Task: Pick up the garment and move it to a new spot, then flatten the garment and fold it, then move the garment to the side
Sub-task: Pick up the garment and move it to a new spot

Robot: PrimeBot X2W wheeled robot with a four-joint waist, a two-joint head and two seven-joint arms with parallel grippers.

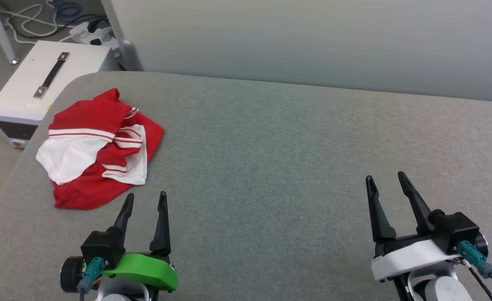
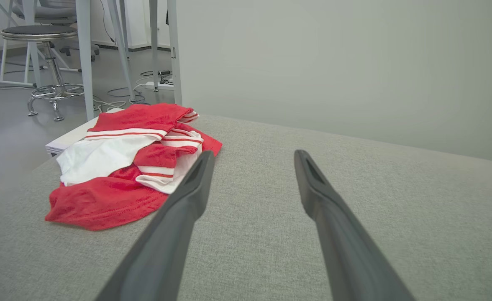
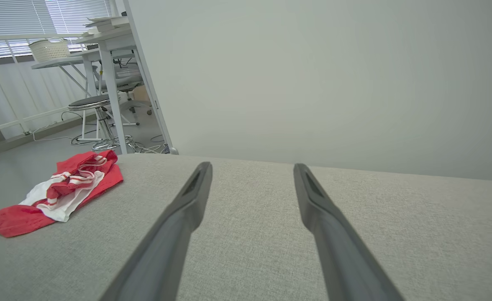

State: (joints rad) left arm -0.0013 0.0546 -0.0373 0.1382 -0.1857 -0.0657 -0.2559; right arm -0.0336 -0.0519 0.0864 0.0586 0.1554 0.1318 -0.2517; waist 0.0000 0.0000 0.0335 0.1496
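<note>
Head camera looks down; low wrist cameras look forward; all share the garment [image 1: 88,118]

- Bright, even, diffuse light; tabletop [image 1: 271,146] evenly lit.
- Shadows faint and soft-edged.
- Daylight through blinds [image 3: 74,14] in right wrist view, slightly washed out.
- Wrist views: near fingers [image 2: 175,234] soft-focus, straight lines bowed at edges.
</note>
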